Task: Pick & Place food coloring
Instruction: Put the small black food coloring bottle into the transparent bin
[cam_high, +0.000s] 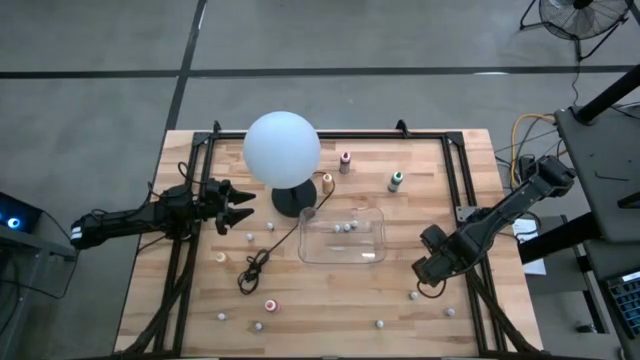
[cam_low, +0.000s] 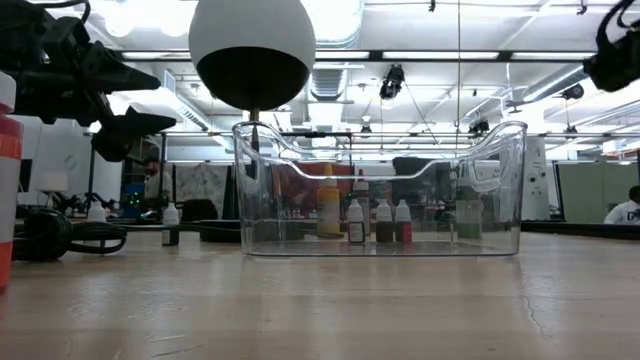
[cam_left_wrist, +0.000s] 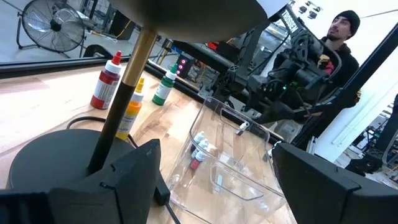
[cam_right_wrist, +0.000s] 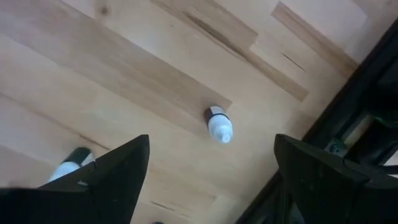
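Right pincer (cam_high: 425, 272) released, fingers spread, hovering over bench (cam_high: 420, 150) at about 4 o'clock from clear tray (cam_high: 378, 222). White-capped bottle (cam_right_wrist: 218, 125) stands on wood just below it, untouched. Left pincer (cam_high: 240, 207) released, empty, at 9 o'clock from globe lamp (cam_high: 282, 147). Few bottles (cam_high: 344, 227) inside tray; others scattered: red bottle (cam_high: 345, 161), green bottle (cam_high: 396, 181) at 12 o'clock from tray.

Globe lamp (cam_high: 282, 148) — clear tray (cam_high: 378, 222) beside.
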